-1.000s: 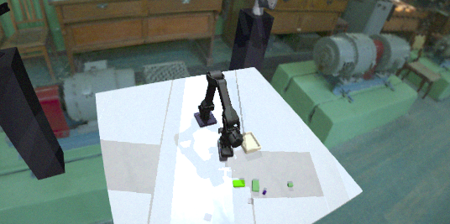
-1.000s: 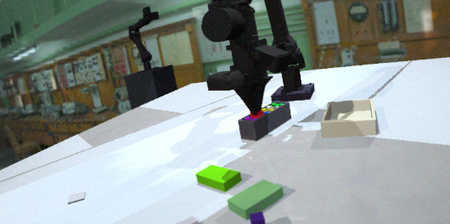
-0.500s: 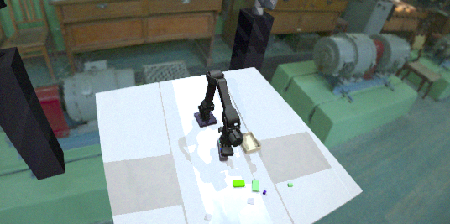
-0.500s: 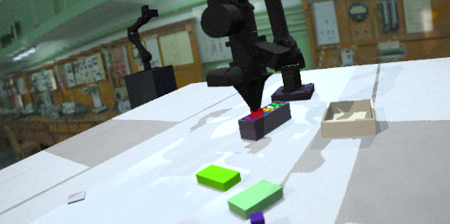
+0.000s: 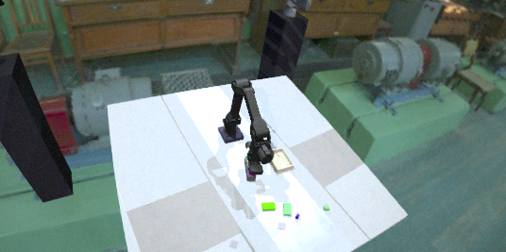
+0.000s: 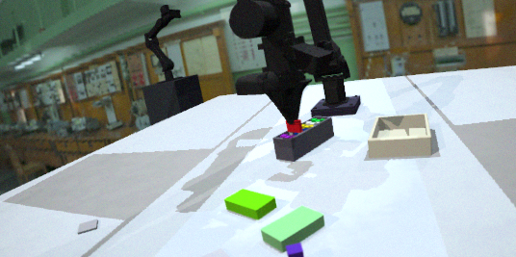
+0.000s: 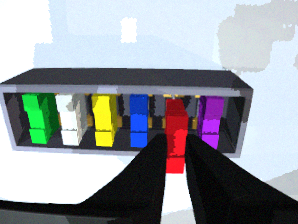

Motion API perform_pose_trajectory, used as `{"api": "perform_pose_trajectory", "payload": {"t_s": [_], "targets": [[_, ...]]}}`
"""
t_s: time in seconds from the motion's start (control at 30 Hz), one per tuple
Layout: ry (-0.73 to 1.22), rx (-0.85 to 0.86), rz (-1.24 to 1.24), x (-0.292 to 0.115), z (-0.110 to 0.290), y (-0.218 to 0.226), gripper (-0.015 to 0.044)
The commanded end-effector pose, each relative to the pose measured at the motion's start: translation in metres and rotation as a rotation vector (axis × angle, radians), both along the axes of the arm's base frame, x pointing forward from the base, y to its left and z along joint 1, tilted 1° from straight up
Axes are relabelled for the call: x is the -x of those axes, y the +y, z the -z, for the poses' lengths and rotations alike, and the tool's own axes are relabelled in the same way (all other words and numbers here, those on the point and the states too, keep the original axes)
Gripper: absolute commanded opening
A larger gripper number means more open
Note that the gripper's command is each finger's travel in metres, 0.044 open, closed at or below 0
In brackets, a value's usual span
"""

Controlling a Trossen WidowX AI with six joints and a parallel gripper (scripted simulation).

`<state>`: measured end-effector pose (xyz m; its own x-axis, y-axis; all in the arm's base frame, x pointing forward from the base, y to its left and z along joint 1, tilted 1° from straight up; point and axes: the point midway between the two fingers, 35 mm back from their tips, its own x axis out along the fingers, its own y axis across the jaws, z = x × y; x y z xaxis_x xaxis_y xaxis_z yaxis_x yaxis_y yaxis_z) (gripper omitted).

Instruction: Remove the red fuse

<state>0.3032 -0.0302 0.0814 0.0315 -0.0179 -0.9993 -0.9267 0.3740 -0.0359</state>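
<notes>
The dark fuse block (image 6: 308,141) (image 7: 127,78) (image 5: 245,165) lies on the white table. In the wrist view it holds a row of fuses: green (image 7: 37,119), white (image 7: 71,119), yellow (image 7: 104,120), blue (image 7: 139,120), red and purple (image 7: 212,120). My gripper (image 7: 174,143) (image 6: 292,119) is shut on the red fuse (image 7: 176,135) (image 6: 294,126), whose top stands a little above the block's rim between my fingertips. The beige tray (image 6: 400,136) (image 5: 282,160) sits to the right of the block, open side up.
A bright green block (image 6: 250,203) (image 5: 268,206), a pale green block (image 6: 292,227) (image 5: 287,209) and a small purple cube (image 6: 295,250) (image 5: 297,216) lie nearer the front. A small grey tile (image 6: 88,226) lies front left. The arm's base (image 6: 335,106) stands behind the fuse block.
</notes>
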Motion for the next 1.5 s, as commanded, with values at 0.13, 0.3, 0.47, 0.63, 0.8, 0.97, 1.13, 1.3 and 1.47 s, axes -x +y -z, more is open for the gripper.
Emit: {"api": "perform_pose_trajectory", "payload": {"t_s": [0.13,0.3,0.47,0.63,0.8,0.97,1.13,1.3,1.47], "targets": [[-0.010,-0.002,0.003,-0.001,-0.007,0.000,0.0000],[-0.010,-0.002,0.003,-0.001,-0.009,0.000,0.0000],[-0.010,-0.002,0.003,-0.001,-0.012,0.001,0.0000],[-0.010,-0.002,0.004,-0.001,-0.014,0.001,0.0000],[-0.010,-0.003,0.004,-0.001,-0.017,0.001,0.0000],[-0.010,-0.003,0.004,0.000,-0.018,0.001,0.0000],[-0.010,-0.003,0.004,0.000,-0.025,0.001,0.0000],[-0.010,-0.003,0.004,0.000,-0.033,0.001,0.0000],[-0.010,-0.003,0.004,0.000,-0.039,0.001,0.0000]]}}
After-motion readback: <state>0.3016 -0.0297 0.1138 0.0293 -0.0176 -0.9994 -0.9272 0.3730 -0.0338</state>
